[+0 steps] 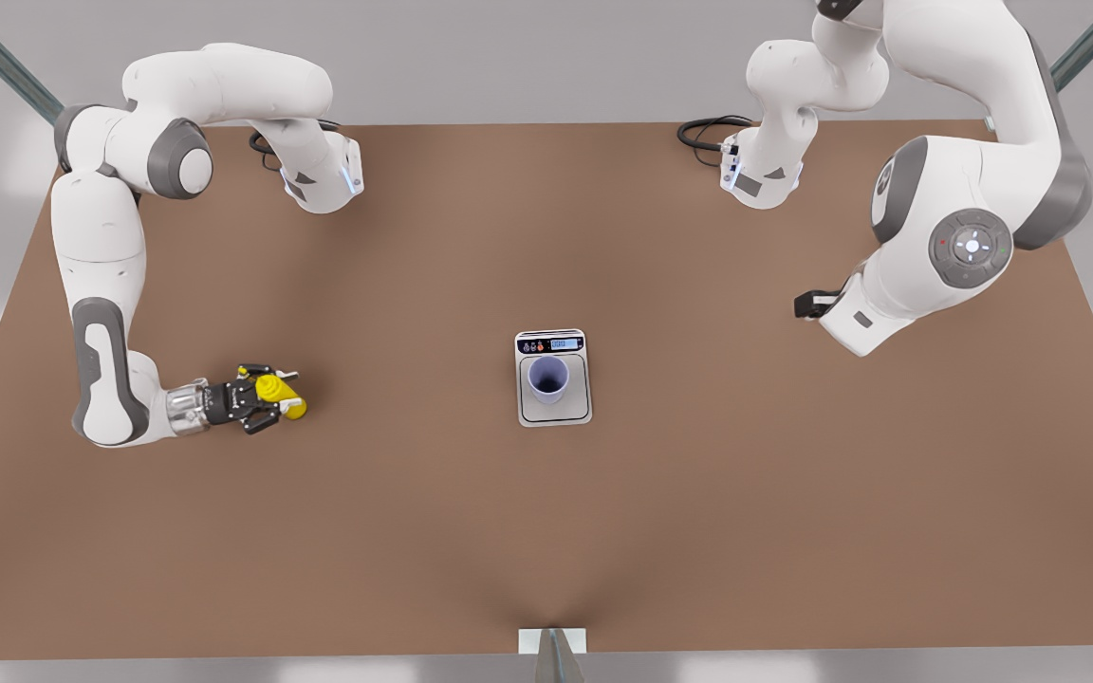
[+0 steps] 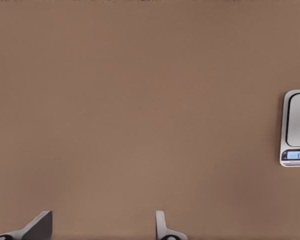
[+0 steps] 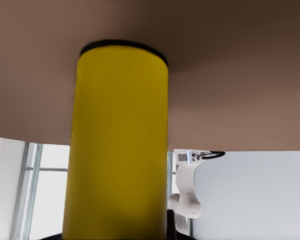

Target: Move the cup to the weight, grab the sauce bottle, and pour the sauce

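The lavender-blue cup [image 1: 547, 378] stands upright on the plate of the silver-grey weight [image 1: 554, 414] at the table's middle. The yellow sauce bottle [image 1: 285, 396] is near the front view's left, low over the table. My right gripper [image 1: 260, 398] is shut on the bottle's body [image 3: 117, 145]. My left gripper [image 2: 102, 231] hangs open and empty above bare table, with the weight [image 2: 296, 127] off to one side. Its arm [image 1: 888, 294] waits at the front view's right.
The brown table [image 1: 698, 493] stretches wide around the weight. Black cables [image 1: 703, 133] lie by the arm base at the back right. A small white bracket [image 1: 552, 641] sits at the table's front edge.
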Tool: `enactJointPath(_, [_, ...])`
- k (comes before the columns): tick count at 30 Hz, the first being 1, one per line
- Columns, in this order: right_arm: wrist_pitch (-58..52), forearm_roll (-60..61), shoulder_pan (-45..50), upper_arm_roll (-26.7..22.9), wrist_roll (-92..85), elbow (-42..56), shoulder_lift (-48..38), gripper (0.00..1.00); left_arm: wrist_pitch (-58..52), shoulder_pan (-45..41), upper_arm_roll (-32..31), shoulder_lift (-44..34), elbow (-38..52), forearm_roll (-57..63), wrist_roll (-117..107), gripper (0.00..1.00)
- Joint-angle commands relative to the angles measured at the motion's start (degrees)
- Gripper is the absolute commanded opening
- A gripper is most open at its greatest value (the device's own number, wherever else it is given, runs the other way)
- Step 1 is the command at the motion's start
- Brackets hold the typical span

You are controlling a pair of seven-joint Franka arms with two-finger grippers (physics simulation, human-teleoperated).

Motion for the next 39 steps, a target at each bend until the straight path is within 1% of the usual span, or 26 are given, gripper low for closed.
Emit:
enactJointPath(1, [-0.07, -0.11, 0.00, 0.01, -0.02, 0.01, 0.00, 0.21, 0.00, 0.00, 0.00, 0.00, 0.06, 0.05, 0.06, 1.00])
enactJointPath(4, [-0.16, -0.11, 0.00, 0.09, 0.59, 0.63, -0.35, 0.21, 0.00, 0.00, 0.00, 0.00, 0.06, 0.05, -0.03, 1.00])
enactJointPath(6, [-0.07, -1.25, 0.26, 0.10, 0.86, 2.03, -2.02, 0.21, -0.09, 0.00, 0.00, 0.00, 0.06, 0.14, -0.12, 1.00])
enactJointPath(7, [0.28, -2.04, 1.67, 0.10, 4.63, 3.79, -2.90, 0.21, -0.18, 0.00, 0.00, 0.00, 0.06, 0.05, -0.12, 1.00])
enactJointPath(11, [7.31, -8.27, 9.48, 0.10, 12.36, 5.98, -9.84, 0.21, -0.53, 0.00, 0.00, 0.08, 0.06, 0.05, -0.12, 1.00])
enactJointPath(12, [7.40, -10.82, 11.68, 0.01, 14.74, 8.79, -10.19, 0.21, -0.53, 0.00, 0.00, 0.00, 0.06, 0.05, -0.12, 1.00])
enactJointPath(13, [9.86, -12.59, 13.79, 0.01, 17.73, 9.24, -11.68, 0.21, -0.88, 0.00, 0.00, 0.00, 0.06, -0.04, -0.12, 1.00])
enactJointPath(15, [11.09, -15.40, 16.96, 0.10, 22.04, 11.52, -12.57, 0.21, -0.97, 0.00, 0.00, 0.00, 0.06, -0.04, -0.12, 1.00])
enactJointPath(16, [12.85, -17.95, 19.42, 0.10, 24.67, 13.02, -13.71, 0.21, -0.97, 0.00, 0.00, 0.00, 0.06, -0.04, -0.03, 1.00])
enactJointPath(19, [20.58, -22.43, 27.24, -0.87, 33.20, 13.11, -18.01, 0.21, -0.97, 0.00, 0.00, 0.00, 0.06, -0.04, -0.12, 1.00])
enactJointPath(20, [22.78, -24.01, 29.88, -1.75, 33.56, 13.11, -19.33, 0.21, -1.05, 0.00, 0.00, 0.00, 0.06, -0.04, -0.12, 1.00])
enactJointPath(23, [26.37, -25.07, 40.24, -9.13, 33.73, 16.36, -21.35, 0.21, -1.41, 0.00, 0.00, -0.09, 0.06, -0.04, -0.20, 1.00])
enactJointPath(24, [28.48, -25.16, 40.95, -9.22, 33.73, 17.15, -21.36, 0.21, -1.32, 0.00, 0.00, -0.09, 0.06, -0.04, -0.21, 1.00])
enactJointPath(26, [32.09, -26.56, 43.06, -9.05, 33.73, 18.91, -21.18, 0.21, -1.41, -0.09, 0.00, -0.09, 0.06, -0.04, -0.21, 1.00])
enactJointPath(30, [44.13, -31.75, 49.83, -8.69, 35.75, 21.72, -20.65, 0.21, -1.41, 0.00, -0.09, 0.00, 0.06, -0.48, -0.12, 1.00])
enactJointPath(34, [52.31, -34.30, 53.61, -8.08, 36.10, 25.15, -18.98, 0.21, -1.32, 0.00, -0.09, -0.09, 0.06, -0.48, -0.21, 1.00])
enactJointPath(35, [53.89, -38.16, 55.10, -6.41, 36.19, 25.15, -18.72, 0.21, -1.41, 0.00, -0.09, 0.00, 0.06, -0.56, -0.21, 1.00])
enactJointPath(37, [54.86, -41.31, 56.25, -5.53, 36.11, 25.59, -18.37, 0.21, -1.41, 0.00, -0.09, 0.00, 0.06, -0.48, -0.21, 1.00])
enactJointPath(38, [54.86, -45.19, 56.34, -3.86, 36.02, 25.68, -18.28, 0.21, -1.32, -0.09, -0.09, 0.00, 0.06, -0.57, -0.20, 1.00])
enactJointPath(39, [54.86, -49.85, 56.51, -3.25, 36.02, 25.77, -18.19, 0.21, -1.32, 0.00, -0.09, 0.00, 0.06, -0.48, -0.21, 1.00])
